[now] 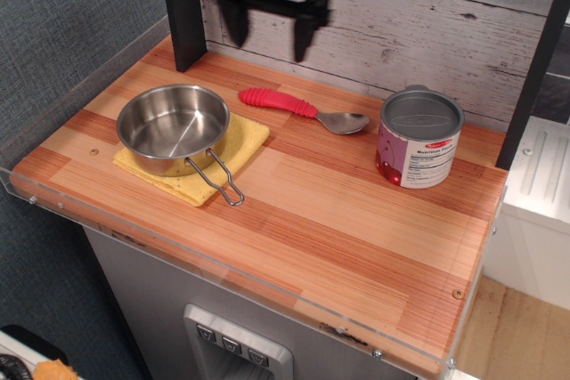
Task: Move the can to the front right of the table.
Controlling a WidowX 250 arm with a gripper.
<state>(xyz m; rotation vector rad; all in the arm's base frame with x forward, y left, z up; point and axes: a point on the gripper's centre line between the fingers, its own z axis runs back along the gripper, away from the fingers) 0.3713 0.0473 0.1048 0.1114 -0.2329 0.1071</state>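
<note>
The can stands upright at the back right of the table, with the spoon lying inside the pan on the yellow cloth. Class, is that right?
Not quite. The spoon is not in the pan; it lies on the bare table, between the pan and the can. The pan is empty on the yellow cloth. The observation.image view shows this; the rest holds.

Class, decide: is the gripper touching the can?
Apart. The observation.image view shows the gripper open, up by the back wall, with bare table and a spoon between it and the can.

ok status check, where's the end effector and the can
End effector open, empty, high at back. Can upright, back right of table, untouched. Spoon lies between them; front right bare.
</note>
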